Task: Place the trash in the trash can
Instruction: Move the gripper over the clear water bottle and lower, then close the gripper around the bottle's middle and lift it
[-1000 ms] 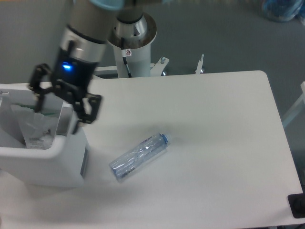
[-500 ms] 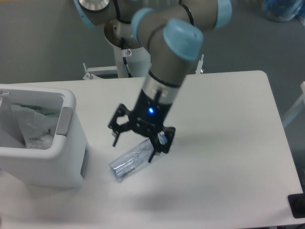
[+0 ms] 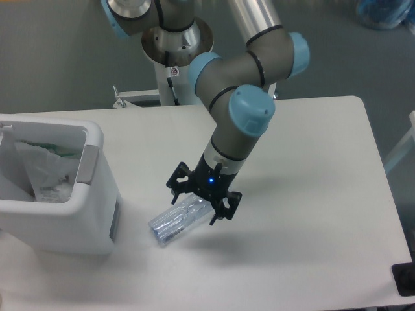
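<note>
A clear plastic bottle [image 3: 174, 223] lies on its side on the white table [image 3: 311, 168]. Its capped end is hidden under my gripper [image 3: 201, 206], which stands open and high over that end, one finger on each side. The fingers are still well above the bottle, not closed on it. The white trash can [image 3: 61, 220] stands at the left edge. A wrinkly clear bag with a green strip [image 3: 45, 162] lies inside it.
The arm's base column [image 3: 175, 52] rises behind the table's far edge. A black object [image 3: 405, 278] sits at the table's front right corner.
The gripper left the trash can, swung right to the bottle, and has now dropped lower over the bottle's capped end. The bottle has not moved.
</note>
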Motion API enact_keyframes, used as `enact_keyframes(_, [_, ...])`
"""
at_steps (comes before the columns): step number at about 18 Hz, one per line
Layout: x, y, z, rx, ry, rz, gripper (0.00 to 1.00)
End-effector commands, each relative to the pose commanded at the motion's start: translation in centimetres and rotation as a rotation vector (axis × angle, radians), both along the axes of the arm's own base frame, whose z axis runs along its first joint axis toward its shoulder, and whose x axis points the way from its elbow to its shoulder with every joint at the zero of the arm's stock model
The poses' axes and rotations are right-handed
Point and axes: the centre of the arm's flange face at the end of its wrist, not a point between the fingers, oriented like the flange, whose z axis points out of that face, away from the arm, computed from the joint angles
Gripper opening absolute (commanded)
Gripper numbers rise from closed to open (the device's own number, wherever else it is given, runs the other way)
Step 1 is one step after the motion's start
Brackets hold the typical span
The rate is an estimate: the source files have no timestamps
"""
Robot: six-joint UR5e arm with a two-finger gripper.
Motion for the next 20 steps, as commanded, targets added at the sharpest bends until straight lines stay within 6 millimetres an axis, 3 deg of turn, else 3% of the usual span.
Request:
enact_keyframes(4, [0.9,1.1,-2.0,-0.032,-0.013,-0.026,1.00])
enact_keyframes(6, [2.7,2.6,-3.6,-0.098,0.026,-0.075,1.00])
enact_keyframes(9, [3.9,4.7,-4.0,-0.132,0.066,-0.114,1.00])
enact_keyframes(20, [4.9,5.9,-5.6,-0.198,0.110,-0.146,1.00])
